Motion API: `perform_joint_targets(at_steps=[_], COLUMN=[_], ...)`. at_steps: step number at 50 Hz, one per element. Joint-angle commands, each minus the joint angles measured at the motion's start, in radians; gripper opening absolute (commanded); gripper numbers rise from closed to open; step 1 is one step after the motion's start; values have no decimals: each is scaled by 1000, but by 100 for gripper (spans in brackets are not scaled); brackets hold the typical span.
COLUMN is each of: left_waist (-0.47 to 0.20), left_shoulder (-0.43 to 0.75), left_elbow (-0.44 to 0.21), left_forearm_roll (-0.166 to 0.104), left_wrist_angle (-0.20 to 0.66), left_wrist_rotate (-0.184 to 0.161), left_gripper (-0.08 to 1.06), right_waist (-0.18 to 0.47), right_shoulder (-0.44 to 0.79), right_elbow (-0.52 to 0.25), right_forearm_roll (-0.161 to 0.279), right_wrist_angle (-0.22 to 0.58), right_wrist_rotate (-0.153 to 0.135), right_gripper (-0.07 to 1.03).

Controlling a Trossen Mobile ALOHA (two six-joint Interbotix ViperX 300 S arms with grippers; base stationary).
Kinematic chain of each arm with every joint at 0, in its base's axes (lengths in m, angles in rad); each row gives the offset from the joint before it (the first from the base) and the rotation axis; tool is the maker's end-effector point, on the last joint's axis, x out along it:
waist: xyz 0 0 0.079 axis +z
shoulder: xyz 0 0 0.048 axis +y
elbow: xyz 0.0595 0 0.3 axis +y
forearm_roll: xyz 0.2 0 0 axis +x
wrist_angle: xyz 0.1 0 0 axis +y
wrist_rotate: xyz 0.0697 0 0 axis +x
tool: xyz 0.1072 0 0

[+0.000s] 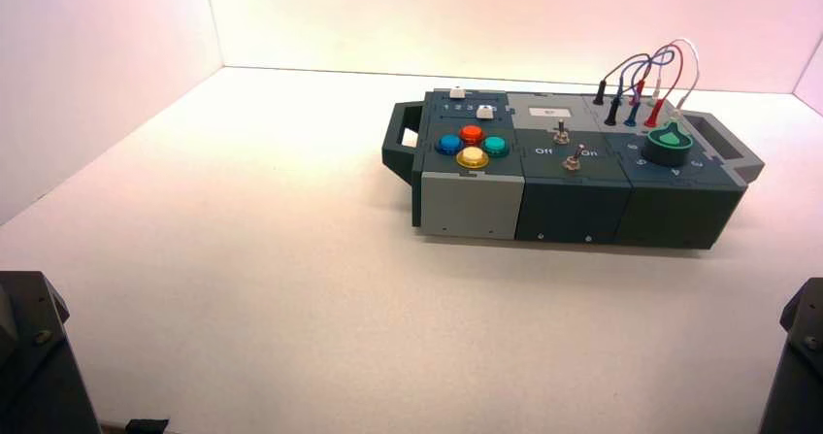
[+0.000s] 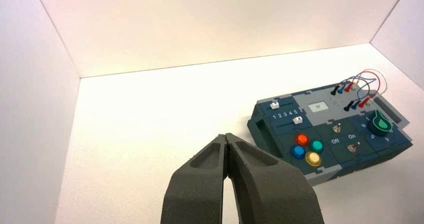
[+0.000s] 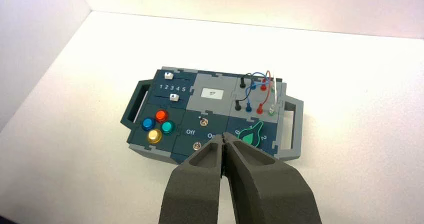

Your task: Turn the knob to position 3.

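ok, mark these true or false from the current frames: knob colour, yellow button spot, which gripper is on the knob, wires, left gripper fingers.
1. The knob is green with one pointed end. True.
2. The yellow button is the one farthest from the robot among the four. False: it is the nearest; the red button is farthest.
3. The right gripper is gripping the knob. False: it is shut, with nothing between its fingers, away from the box.
4. The wires are on the far right part of the box. True.
5. The left gripper has its fingers wide open. False: they are closed together.
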Motion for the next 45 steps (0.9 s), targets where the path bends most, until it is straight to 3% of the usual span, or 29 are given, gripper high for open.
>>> perform_joint_targets(at_steps=[1, 30, 38, 45], left_waist=[2, 2, 2, 2], left_shoulder=[20, 91, 114, 138], left_elbow=[-40, -94, -103, -120], left_forearm_roll=[-2, -12, -15, -15], left_wrist_angle=[-6, 0, 0, -2], left_wrist_rotate=[-3, -3, -2, 9], left_gripper=[-3, -3, -3, -3], right_waist=[2, 2, 2, 2], right_shoulder=[46, 178, 278, 437], right_elbow=[-35, -44, -48, -63], right_forearm_roll=[3, 3, 3, 0], right_wrist_angle=[-18, -51, -51, -61], right_wrist_rotate=[-5, -9, -8, -9], right_gripper=[-3, -2, -2, -2])
